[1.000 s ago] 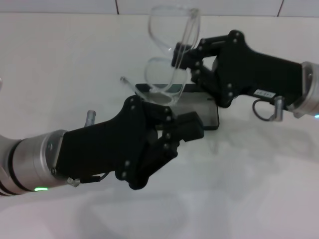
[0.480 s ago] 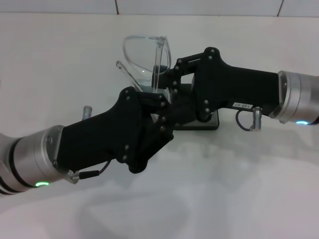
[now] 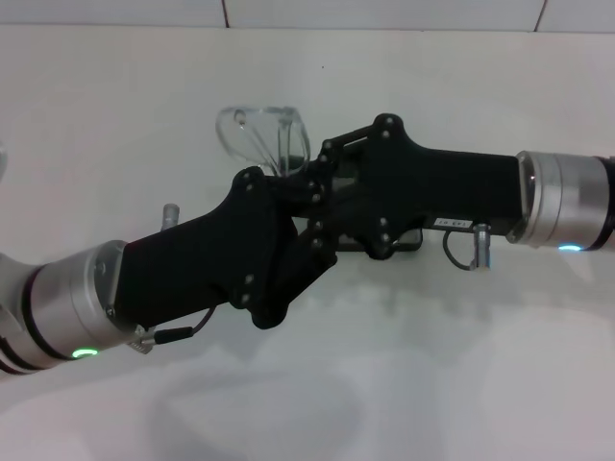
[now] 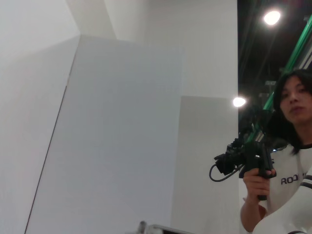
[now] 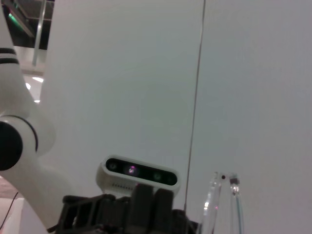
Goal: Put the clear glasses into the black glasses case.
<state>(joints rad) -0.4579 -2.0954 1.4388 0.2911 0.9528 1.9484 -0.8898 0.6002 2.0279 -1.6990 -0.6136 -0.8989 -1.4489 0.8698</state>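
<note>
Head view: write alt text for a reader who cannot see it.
Two black grippers meet at mid-table: the right gripper carries the clear glasses high over the black glasses case, which is almost hidden beneath it. The left gripper reaches in from the near left beside it above the white table.

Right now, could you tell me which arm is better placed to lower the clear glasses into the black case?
The right, probably. Its pincer sits at the clear glasses, apparently carrying them above the black glasses case, which is mostly hidden beneath both arms. The left pincer sits high above the case, not on the glasses.
</note>
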